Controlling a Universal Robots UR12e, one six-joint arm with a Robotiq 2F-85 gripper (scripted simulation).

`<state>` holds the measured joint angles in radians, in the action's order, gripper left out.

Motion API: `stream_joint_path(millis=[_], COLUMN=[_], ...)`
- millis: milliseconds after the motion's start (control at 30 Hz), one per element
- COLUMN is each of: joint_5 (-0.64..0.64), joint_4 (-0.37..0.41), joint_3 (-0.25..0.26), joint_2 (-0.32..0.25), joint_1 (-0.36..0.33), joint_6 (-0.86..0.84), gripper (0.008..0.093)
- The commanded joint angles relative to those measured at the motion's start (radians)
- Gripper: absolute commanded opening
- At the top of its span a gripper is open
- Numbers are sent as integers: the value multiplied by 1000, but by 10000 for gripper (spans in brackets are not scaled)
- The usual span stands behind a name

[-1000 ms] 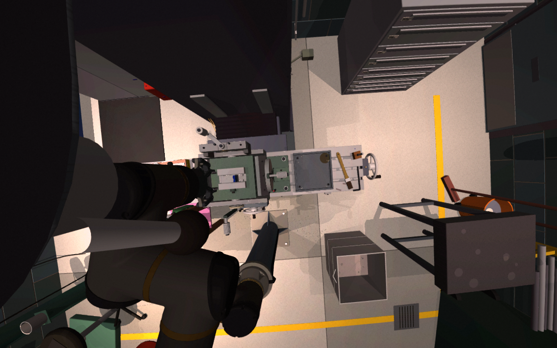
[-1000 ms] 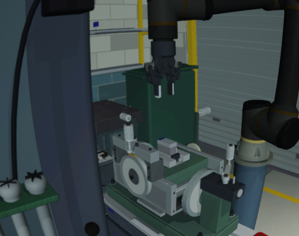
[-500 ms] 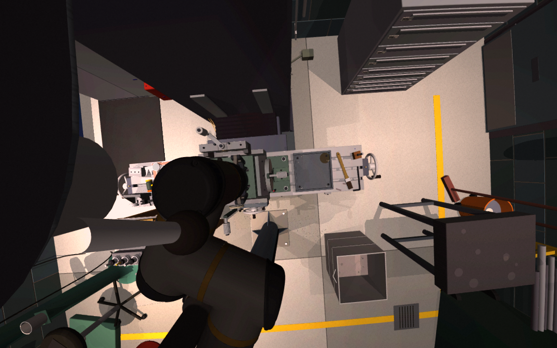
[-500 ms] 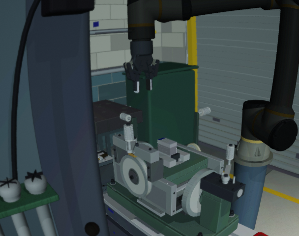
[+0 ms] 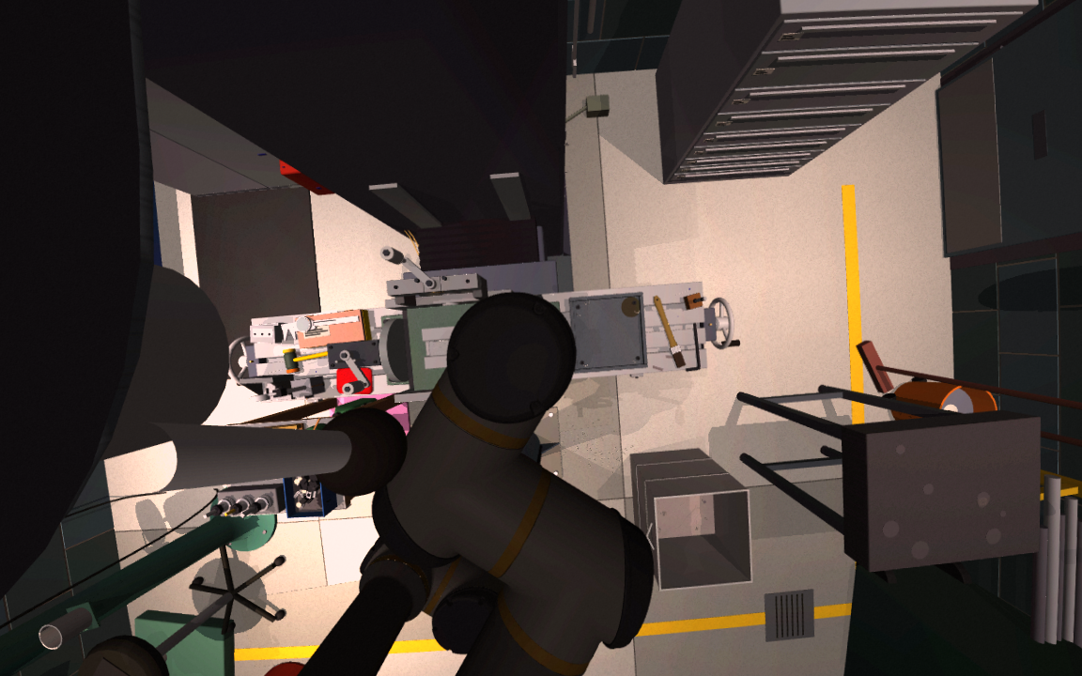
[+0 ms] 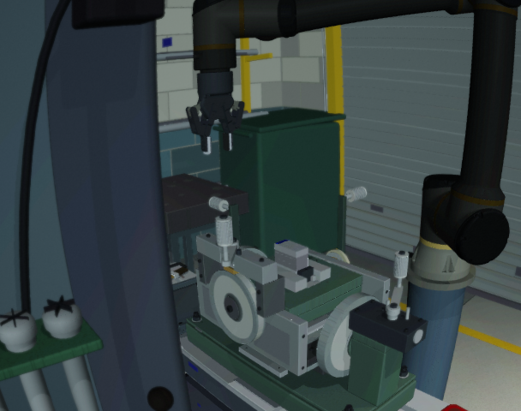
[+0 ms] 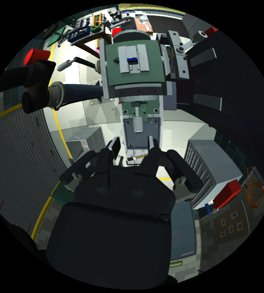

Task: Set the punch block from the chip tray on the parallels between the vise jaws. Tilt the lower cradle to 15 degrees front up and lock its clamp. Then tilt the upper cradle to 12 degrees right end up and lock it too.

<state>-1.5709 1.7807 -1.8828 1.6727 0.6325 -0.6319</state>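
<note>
My gripper (image 6: 216, 145) (image 7: 131, 144) is open and empty, hanging high in the air over the far end of the machine table, well above the grey chip tray (image 7: 141, 133) (image 5: 608, 331). A knurled handle (image 7: 137, 125) shows below the fingers. The vise (image 6: 301, 265) (image 7: 132, 58) sits on the green cradle top (image 6: 327, 287), and the punch block (image 7: 132, 59) with its blue mark lies between the jaws. The lower cradle's clamp lever (image 6: 224, 232) stands upright at the left, and another lever (image 6: 400, 265) stands at the right above the black block (image 6: 387, 327). In the overhead side camera my arm (image 5: 511, 353) hides the vise.
The green cabinet (image 6: 292, 177) rises right behind the gripper. A dark machine column (image 6: 106, 199) stands to the left, and my arm's base pedestal (image 6: 438, 318) to the right. A brush (image 5: 670, 331) lies on the table beyond the tray, near a handwheel (image 5: 722, 323).
</note>
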Motion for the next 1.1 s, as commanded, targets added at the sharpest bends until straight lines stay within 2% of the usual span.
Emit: stream_joint_path(millis=[0, 300, 733, 1067], joint_5=[0, 0, 0, 0], joint_4=[0, 5, 131, 149], joint_3=[1, 0, -93, -105], joint_2=[0, -3, -36, -42], joint_1=[1, 7, 8, 8], joint_6=[-2, -8, -8, -9], gripper=[530, 530, 530, 530])
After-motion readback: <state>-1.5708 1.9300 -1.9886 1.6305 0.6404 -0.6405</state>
